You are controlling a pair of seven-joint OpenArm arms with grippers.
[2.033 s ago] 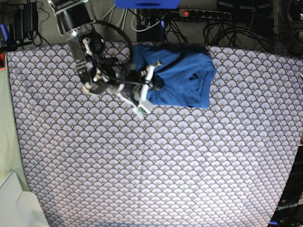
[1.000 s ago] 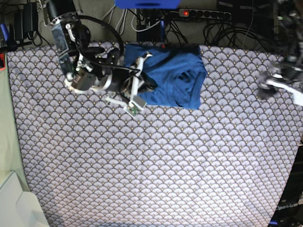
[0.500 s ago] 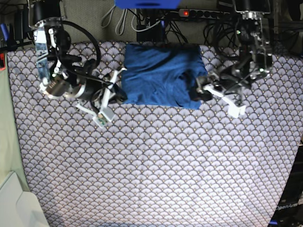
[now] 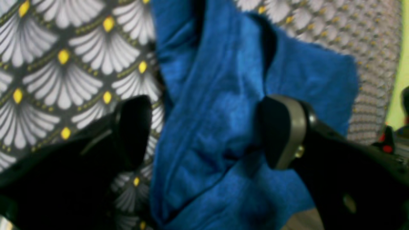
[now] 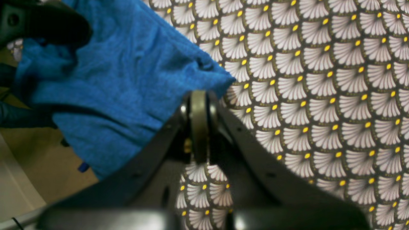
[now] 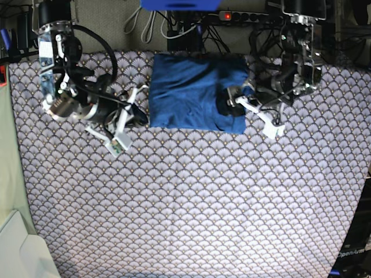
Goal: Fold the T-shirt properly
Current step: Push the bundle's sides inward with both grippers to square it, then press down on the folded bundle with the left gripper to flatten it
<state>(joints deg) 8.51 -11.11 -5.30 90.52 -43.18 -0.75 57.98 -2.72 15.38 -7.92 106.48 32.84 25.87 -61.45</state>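
1. At the far edge of the table, R side of base view: left gripper [image 6: 232, 105], black fingers w/ grey pads, jaws spread wide. In the left wrist view one finger [image 4: 132, 127] is over the cloth-covered table, the other [image 4: 281, 131] over blue fabric; a raised ridge of the shirt runs between them. Not clamped.
2. L side of base view: right gripper [image 6: 141, 116], jaws pressed together, pads meeting edge to edge in the right wrist view [image 5: 198, 124]. Tip sits just beside the shirt's edge; whether it touches, cannot tell. Nothing seen between the pads.
3. Between both grippers: medium-blue soft knit T-shirt [image 6: 194, 92], plain, no print, folded into a rough rectangle, lying flat near the table's far edge. Some creases across the top layer; one corner [image 5: 220, 78] pokes out by the left gripper.
4. Under all: grey-white scallop-patterned tablecloth [image 6: 191, 202] w/ small yellow dots, covering the table.
5. Beyond far edge: black power strip [image 6: 249, 16] w/ a red light, plus tangled dark cables [image 6: 278, 40].
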